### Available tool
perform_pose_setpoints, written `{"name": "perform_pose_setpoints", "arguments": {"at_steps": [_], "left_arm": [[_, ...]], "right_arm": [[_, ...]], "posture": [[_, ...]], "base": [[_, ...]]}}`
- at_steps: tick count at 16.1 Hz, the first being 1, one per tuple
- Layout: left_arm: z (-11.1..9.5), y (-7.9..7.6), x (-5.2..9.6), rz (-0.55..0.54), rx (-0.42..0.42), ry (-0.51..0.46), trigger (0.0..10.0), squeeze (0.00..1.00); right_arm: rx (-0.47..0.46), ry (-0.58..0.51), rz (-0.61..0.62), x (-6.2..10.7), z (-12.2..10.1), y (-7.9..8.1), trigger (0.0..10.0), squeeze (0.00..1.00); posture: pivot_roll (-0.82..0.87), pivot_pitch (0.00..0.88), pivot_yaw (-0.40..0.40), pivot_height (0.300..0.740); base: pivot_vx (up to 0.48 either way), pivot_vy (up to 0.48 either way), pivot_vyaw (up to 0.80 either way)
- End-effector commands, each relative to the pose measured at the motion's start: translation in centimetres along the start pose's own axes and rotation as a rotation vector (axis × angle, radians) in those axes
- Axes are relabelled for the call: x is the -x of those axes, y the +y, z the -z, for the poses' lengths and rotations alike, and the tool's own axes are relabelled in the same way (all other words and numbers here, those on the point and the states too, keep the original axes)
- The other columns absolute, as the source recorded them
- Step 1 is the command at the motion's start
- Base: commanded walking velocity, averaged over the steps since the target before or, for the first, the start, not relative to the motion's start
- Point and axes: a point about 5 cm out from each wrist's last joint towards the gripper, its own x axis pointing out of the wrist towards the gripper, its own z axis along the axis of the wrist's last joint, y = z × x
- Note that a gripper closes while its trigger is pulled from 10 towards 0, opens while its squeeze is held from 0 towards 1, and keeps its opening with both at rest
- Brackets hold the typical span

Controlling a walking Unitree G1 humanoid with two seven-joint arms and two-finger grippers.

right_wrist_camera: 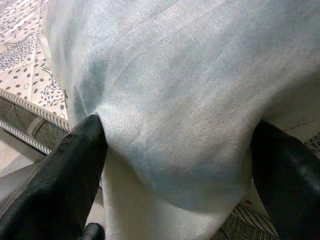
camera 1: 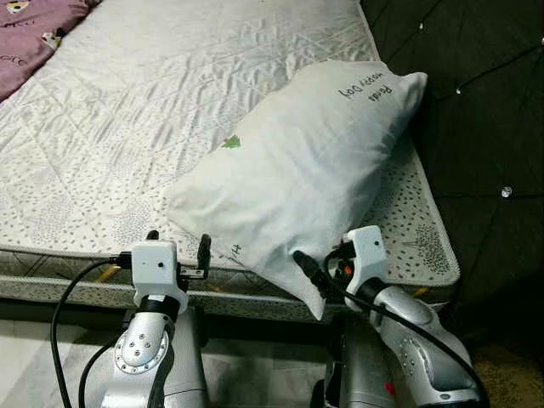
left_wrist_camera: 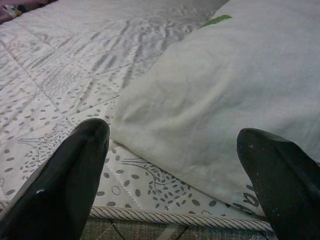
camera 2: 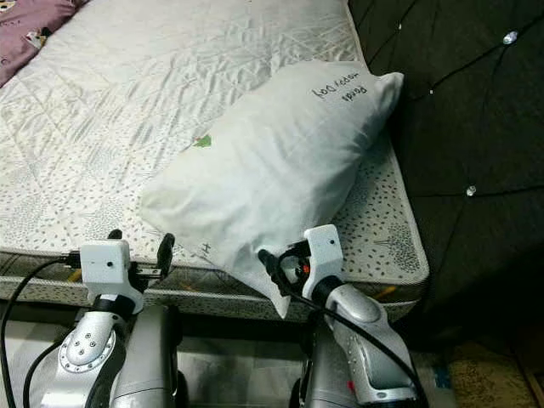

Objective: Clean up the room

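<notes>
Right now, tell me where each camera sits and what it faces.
Left eye view: on the head, looking down at the pillow on the mattress; both silver arms show.
Right eye view: beside it, same scene, shifted.
Left wrist view: behind the open left end effector, facing the pillow's corner.
Right wrist view: behind the right end effector, its fingers straddling pillow fabric.
All four share the pillow.

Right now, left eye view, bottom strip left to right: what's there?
Black cable → left pincer, open at the mattress edge → pillow corner → right pincer at that corner → dark headboard.
</notes>
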Motion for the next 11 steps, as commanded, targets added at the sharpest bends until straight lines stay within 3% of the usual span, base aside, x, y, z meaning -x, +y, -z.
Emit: {"name": "perform_pose_setpoints", "arguments": {"at_steps": [1,3,4,5,8,11], "left_arm": [[0.1,-0.1,0.2,0.004,-0.001,0.007,10.0,0.00],[0.0,-0.3,0.0,0.010,0.003,0.003,10.0,0.00],[0.0,-0.3,0.0,0.012,0.004,0.003,10.0,0.00],[-0.1,-0.3,-0.1,0.013,0.003,0.002,10.0,0.00],[-0.1,-0.1,-0.1,0.008,-0.003,0.002,10.0,0.00],[0.3,-0.1,0.2,-0.008,0.000,0.009,10.0,0.00]], "right_arm": [[-0.052,-0.013,0.012,-0.2,-0.4,0.0,10.0,0.00],[-0.103,-0.052,0.012,-1.2,-1.1,1.1,10.0,0.00],[-0.136,-0.071,-0.002,-2.0,-1.6,2.0,3.2,0.00],[-0.152,-0.091,-0.018,-2.6,-2.0,2.8,0.0,0.00],[-0.192,-0.118,-0.012,-4.3,-2.7,4.2,0.0,0.00],[-0.150,-0.128,-0.013,-5.2,-2.9,4.6,0.0,0.00]], "posture": [[0.06,0.143,-0.038,0.527],[0.06,0.141,-0.037,0.527],[0.06,0.139,-0.033,0.527],[0.07,0.138,-0.032,0.527],[0.08,0.136,-0.032,0.527],[0.09,0.095,-0.036,0.527]], "base": [[0.000,0.000,0.00],[0.000,0.000,0.00],[0.000,0.000,0.00],[0.000,0.000,0.00],[0.000,0.000,0.00],[0.000,0.000,0.00]]}}
